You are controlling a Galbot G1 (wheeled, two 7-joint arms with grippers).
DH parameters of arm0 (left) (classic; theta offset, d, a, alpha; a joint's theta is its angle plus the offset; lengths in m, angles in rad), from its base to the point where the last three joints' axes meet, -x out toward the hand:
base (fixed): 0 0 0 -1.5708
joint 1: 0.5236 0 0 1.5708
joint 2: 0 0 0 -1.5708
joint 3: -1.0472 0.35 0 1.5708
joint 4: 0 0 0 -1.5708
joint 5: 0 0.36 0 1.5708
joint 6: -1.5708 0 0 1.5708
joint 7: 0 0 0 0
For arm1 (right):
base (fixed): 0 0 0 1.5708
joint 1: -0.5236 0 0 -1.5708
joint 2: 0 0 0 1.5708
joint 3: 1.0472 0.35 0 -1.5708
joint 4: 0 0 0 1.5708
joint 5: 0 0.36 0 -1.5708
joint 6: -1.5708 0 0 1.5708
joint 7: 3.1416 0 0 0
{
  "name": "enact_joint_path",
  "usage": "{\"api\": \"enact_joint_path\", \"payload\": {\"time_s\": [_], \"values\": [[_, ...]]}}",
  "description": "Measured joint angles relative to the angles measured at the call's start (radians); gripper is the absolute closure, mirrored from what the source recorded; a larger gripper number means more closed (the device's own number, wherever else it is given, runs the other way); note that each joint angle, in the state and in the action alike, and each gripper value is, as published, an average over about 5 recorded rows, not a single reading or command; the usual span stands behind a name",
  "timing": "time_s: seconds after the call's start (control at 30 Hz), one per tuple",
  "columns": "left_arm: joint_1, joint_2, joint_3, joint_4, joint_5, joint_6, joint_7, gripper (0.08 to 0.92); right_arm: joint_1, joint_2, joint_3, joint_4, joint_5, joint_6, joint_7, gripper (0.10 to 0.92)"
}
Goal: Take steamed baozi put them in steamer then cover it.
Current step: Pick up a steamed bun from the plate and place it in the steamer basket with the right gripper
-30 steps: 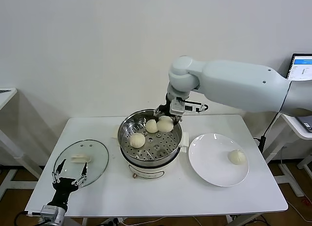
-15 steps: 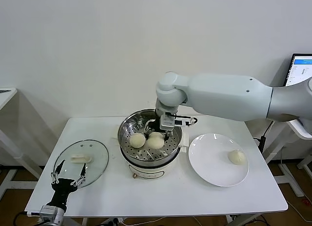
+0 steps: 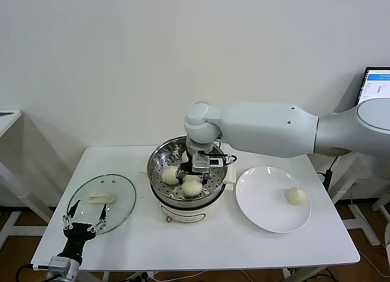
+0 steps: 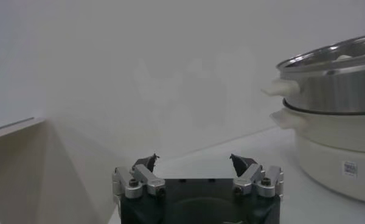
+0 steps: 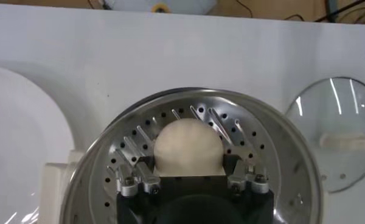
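Observation:
The steamer (image 3: pixel 156 162) stands mid-table. My right gripper (image 3: pixel 192 176) is down inside it, holding a baozi (image 3: pixel 192 187) that sits low over the perforated tray (image 5: pixel 243 137). The right wrist view shows this baozi (image 5: pixel 187 145) pinched between my fingers (image 5: pixel 147 163). A second baozi (image 3: pixel 170 175) lies on the tray beside it, and a third (image 3: pixel 184 155) is partly hidden behind my wrist. A fourth baozi (image 3: pixel 297 196) lies on the white plate (image 3: pixel 262 203). The cover (image 3: pixel 119 200) lies flat on the table at the left. My left gripper (image 3: pixel 84 222) is open and empty at the front left edge.
The left wrist view shows the steamer's steel wall (image 4: pixel 334 91) off to one side of my open left gripper (image 4: pixel 194 163). A laptop screen (image 3: pixel 378 82) stands on a side table at the far right. The cover also shows in the right wrist view (image 5: pixel 340 131).
My right gripper has carried the baozi from the steamer's far rim forward and down onto the tray. The left arm has not moved.

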Motion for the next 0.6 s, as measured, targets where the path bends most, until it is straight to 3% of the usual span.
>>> {"api": "enact_joint_path", "payload": {"time_s": [0.37, 0.6], "values": [[-0.003, 0.0, -0.003, 0.003, -0.001, 0.0, 0.0, 0.177, -0.046, 0.011, 0.008, -0.032, -0.013, -0.001, -0.015, 0.312], [-0.004, -0.003, -0.001, 0.005, -0.001, 0.0, 0.0, 0.177, -0.051, 0.01, 0.018, -0.044, -0.016, -0.001, -0.016, 0.22]]}}
